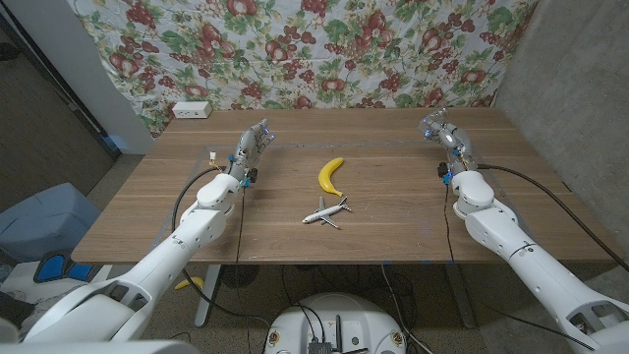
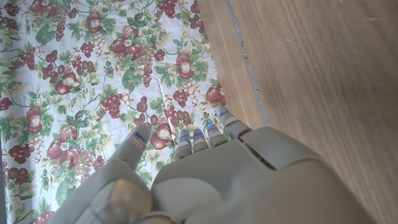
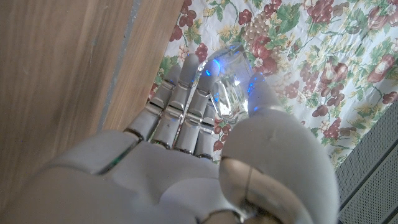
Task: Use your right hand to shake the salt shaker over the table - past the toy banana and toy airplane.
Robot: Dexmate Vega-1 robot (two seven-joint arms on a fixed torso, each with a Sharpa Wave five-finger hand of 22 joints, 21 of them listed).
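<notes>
My right hand is at the table's far right and grips a clear glass salt shaker between thumb and fingers; in the right wrist view the shaker glints blue against the fruit-print cloth. A yellow toy banana lies at the table's middle. Just nearer me lies a small white toy airplane. Both toys are well to the left of my right hand. My left hand is over the far left of the table, fingers stretched out and holding nothing.
A fruit-print cloth hangs behind the wooden table. A small white box sits on the far left corner. A grey wall stands at the right. Cables run along both arms.
</notes>
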